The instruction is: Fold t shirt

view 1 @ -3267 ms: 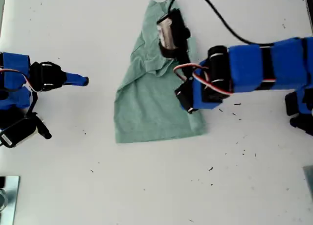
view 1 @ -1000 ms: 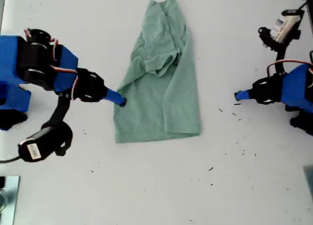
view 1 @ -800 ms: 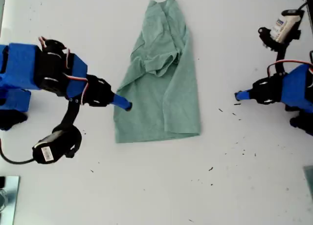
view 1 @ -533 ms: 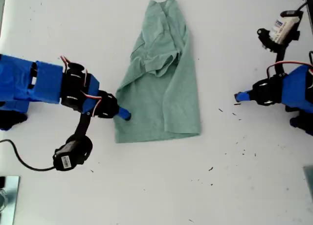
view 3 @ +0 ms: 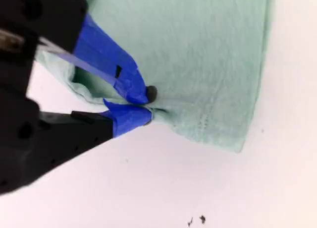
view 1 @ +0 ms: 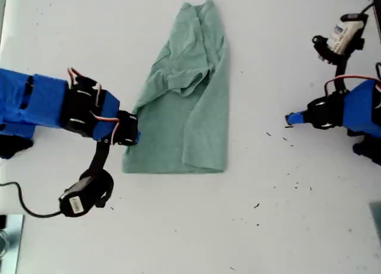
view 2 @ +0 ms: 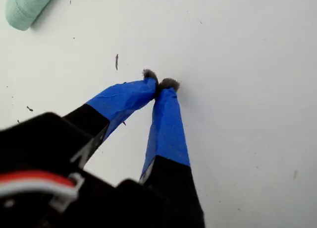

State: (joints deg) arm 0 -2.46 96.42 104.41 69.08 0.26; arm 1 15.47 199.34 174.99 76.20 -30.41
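My first gripper (view 2: 161,84) is hovering over the white table (view 2: 247,64), blue-taped fingertips (view 2: 171,84) touching, holding nothing.

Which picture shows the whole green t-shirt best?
The exterior view: the whole t shirt lies on the table. The second wrist view shows only the edge pinched by my second gripper; the first wrist view catches just a corner.

plain sage-green t shirt (view 1: 184,107), blue-taped gripper fingers (view 3: 114,64), white table (view 1: 268,226).
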